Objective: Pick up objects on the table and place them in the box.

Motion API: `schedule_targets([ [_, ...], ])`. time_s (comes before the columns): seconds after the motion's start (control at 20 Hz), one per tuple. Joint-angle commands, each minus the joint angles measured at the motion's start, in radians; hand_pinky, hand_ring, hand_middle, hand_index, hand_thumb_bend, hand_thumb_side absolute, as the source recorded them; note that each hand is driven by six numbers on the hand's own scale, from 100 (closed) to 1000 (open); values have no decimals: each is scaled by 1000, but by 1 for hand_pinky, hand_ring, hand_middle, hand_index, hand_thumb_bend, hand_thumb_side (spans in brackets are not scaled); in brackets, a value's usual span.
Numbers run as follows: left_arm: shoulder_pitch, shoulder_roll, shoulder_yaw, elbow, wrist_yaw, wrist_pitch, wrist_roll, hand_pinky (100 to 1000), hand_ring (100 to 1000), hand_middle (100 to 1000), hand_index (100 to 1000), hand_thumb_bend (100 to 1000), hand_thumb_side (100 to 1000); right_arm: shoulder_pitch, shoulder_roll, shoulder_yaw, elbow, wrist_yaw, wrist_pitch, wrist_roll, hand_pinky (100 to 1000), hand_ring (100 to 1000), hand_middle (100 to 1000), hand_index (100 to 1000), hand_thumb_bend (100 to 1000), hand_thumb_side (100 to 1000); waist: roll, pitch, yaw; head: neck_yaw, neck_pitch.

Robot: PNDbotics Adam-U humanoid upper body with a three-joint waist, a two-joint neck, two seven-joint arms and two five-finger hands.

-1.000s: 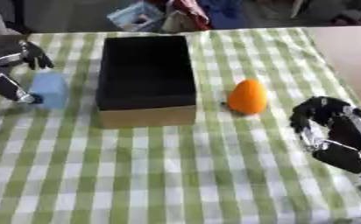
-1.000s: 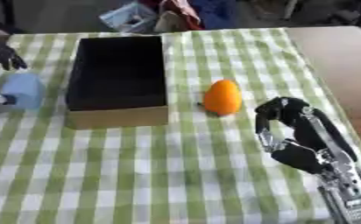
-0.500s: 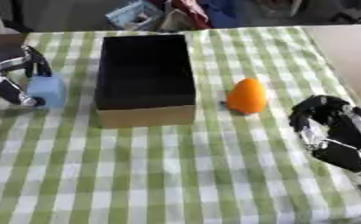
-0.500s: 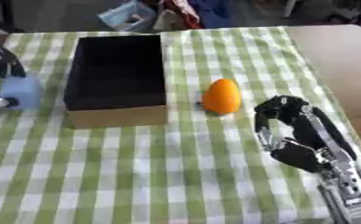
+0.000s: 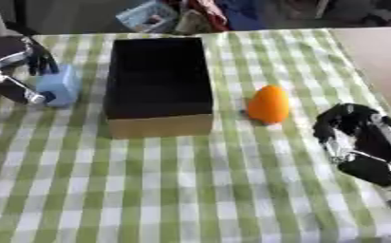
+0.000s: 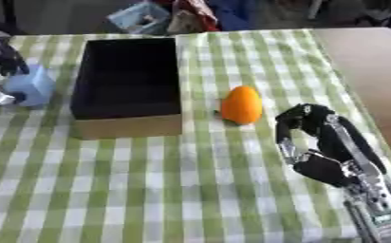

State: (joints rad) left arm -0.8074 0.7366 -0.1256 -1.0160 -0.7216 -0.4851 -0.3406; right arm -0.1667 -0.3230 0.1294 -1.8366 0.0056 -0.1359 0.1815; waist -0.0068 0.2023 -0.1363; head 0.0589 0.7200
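The light blue block (image 5: 59, 85) is being lifted near the desk's (image 5: 190, 190) left edge, and the left robot hand (image 5: 16, 66) is holding it, fingers curled over its far side and thumb against its near side. The open black box (image 5: 159, 85) is standing just beside the block, toward the desk's middle. The orange object (image 5: 269, 104) is lying to the right of the box. The right robot hand (image 6: 323, 142) is resting by the right edge, fingers curled, holding nothing.

- Black-lined cardboard box (image 5: 158, 85): open, upright, centre-left of the table.
- Orange fruit (image 5: 268, 104): on its side, at the box's 3 o'clock.
- Pale blue block (image 5: 59, 84): at the box's 9 o'clock.
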Motion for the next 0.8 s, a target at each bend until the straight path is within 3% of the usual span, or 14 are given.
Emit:
schedule_targets([
  [0.05, -33, 50, 9, -54, 48, 5, -1, 610, 447, 435, 590, 430, 102, -9, -19, -5, -8, -6, -4, 6, 672, 523, 525, 634, 100, 193, 4, -21, 0, 0, -4],
  [0.4, -82, 44, -21, -181, 149, 5, -19, 613, 445, 431, 587, 432, 100, -7, -20, -4, -5, -6, -4, 8, 672, 523, 525, 634, 100, 193, 7, -33, -5, 1, -4],
  [0.8, -128, -14, -87, -267, 180, -15, -62, 615, 451, 436, 591, 443, 100, -9, -20, 1, -4, -8, -4, 13, 672, 523, 525, 634, 100, 192, 9, -37, -23, 10, -8],
])
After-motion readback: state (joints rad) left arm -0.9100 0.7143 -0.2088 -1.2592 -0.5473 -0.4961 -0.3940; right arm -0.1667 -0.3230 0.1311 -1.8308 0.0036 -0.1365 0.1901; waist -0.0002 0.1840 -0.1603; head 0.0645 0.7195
